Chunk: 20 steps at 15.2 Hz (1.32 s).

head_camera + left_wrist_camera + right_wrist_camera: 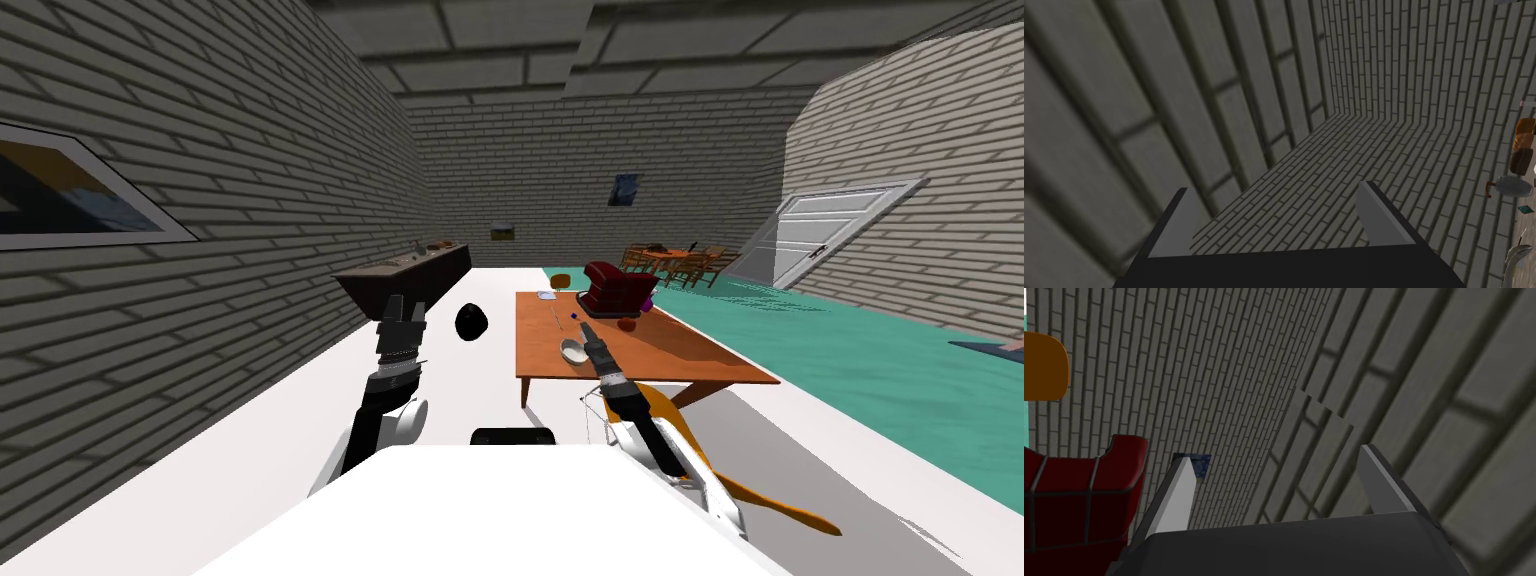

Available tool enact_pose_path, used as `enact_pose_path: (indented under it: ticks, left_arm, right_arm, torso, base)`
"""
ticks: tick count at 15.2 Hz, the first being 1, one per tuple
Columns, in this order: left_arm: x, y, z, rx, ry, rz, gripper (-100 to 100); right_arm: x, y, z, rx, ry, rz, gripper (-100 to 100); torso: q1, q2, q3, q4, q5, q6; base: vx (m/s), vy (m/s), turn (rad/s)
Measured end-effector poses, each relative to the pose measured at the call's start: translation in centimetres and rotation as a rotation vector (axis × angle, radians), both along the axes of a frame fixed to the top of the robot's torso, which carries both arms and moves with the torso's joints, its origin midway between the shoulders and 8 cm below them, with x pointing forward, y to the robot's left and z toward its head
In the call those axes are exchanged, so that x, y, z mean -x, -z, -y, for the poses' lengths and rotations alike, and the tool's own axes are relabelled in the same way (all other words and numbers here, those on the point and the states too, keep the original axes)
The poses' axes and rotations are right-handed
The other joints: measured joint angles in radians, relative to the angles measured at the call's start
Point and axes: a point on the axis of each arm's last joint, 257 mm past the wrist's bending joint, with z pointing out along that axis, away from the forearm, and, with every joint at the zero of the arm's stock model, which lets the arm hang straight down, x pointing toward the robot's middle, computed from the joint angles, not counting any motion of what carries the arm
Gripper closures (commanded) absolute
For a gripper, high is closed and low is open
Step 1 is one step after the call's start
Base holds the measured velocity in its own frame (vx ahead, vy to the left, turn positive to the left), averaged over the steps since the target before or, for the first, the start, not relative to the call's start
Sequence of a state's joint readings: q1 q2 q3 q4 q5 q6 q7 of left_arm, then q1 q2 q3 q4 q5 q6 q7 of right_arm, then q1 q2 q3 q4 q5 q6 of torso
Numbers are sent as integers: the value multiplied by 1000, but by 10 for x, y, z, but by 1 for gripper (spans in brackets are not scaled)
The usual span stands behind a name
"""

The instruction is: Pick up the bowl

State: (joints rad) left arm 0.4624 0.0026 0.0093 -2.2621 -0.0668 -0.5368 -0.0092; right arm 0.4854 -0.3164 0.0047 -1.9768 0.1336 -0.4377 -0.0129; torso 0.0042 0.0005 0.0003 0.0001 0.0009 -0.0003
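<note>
A pale shallow bowl (573, 351) lies near the front edge of a brown wooden table (700, 362). My right gripper (584, 328) hovers in the air on the near side of the bowl and a little to its right, fingers open and empty. In the right wrist view the right gripper (1276, 454) points up at a brick wall, with a dark red basket (1079, 498) beside one finger. My left gripper (405, 306) is raised to the left of the table; in the left wrist view the left gripper (1272, 187) stands open with nothing in it.
On the table stand the dark red basket (615, 285), a small red-brown object (627, 324) and a white plate (547, 295). An orange chair (690, 440) sits under my right arm. A black lump (471, 321) lies on the white floor. A dark counter (400, 275) lines the left wall.
</note>
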Motion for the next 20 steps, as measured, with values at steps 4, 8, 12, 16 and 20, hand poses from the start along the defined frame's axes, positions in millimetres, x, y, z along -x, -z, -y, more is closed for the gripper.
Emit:
enact_pose_path:
  ticks: [4, 8, 12, 16, 20]
  left_arm:
    - [0, 0, 0, 0, 0, 0, 0]
    - [0, 0, 0, 0, 0, 0, 0]
    - [0, 0, 0, 0, 0, 0, 0]
    - [0, 0, 0, 0, 0, 0, 0]
    - [0, 0, 0, 0, 0, 0, 0]
  right_arm:
    - [-2, 39, 5, 133, -22, -84, -100]
    - [-2, 81, 13, 266, -45, -164, -100]
    - [7, 119, 30, 402, -68, -249, -100]
    - [16, 153, 55, 546, -94, -331, -100]
    - [26, 184, 74, 659, -116, -398, -100]
  torso:
    - [0, 0, 0, 0, 0, 0]
    - [0, 0, 0, 0, 0, 0]
    - [0, -1, -1, 0, 0, 0]
    - [0, -1, -1, 0, 0, 0]
    - [0, -1, -1, 0, 0, 0]
  base:
    - [-2, 60, 117]
    - [3, 65, 146]
    - [11, 68, 143]
    - [16, 56, 122]
    - [17, 57, 138]
